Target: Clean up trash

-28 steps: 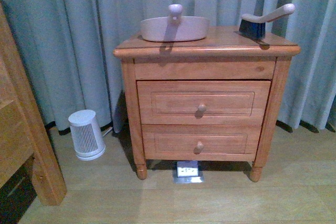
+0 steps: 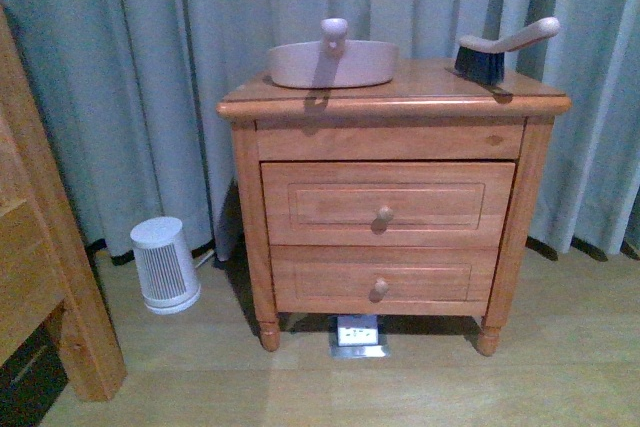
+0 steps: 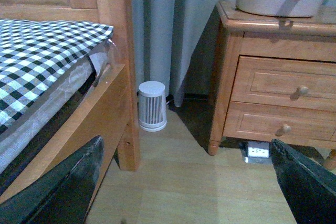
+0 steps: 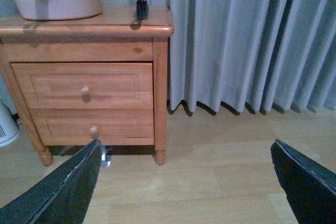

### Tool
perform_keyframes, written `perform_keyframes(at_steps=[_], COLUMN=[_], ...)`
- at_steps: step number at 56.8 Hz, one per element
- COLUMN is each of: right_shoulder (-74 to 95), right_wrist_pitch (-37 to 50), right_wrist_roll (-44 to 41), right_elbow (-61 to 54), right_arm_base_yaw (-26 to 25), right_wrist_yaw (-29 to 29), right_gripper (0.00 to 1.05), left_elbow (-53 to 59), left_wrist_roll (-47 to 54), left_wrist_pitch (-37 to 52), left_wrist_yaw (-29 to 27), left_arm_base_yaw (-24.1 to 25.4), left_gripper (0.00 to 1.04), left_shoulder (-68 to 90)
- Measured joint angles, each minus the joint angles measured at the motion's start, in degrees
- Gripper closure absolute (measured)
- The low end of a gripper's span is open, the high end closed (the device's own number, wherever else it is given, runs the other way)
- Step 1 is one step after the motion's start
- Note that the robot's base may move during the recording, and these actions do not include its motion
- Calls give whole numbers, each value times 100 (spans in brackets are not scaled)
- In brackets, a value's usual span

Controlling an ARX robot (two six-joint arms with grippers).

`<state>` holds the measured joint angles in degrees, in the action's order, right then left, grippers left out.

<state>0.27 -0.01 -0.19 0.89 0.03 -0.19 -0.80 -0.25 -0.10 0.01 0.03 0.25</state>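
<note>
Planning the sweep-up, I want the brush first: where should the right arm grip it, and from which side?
Grip the pale handle mid-length, not the dark bristles. The brush stands on its bristles at the right rear of the nightstand, handle slanting up to the right, clear of the top. Coming from the front, jaws across the handle, probably suits; the dustpan sits to its left.
</note>
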Motion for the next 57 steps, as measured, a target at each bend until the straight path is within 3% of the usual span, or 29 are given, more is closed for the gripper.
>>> perform_keyframes(at_steps=[57], right_shoulder=[0], right_wrist_pitch=[0], right_wrist_roll=[-2], right_elbow=[0], right_arm_base_yaw=[0], right_wrist_yaw=[0], right_gripper=[7], left_elbow=[0], left_wrist_roll=[0], left_wrist_pitch=[0], left_wrist_yaw=[0], left_arm_base_yaw=[0], left_gripper=[8], left_shoulder=[0])
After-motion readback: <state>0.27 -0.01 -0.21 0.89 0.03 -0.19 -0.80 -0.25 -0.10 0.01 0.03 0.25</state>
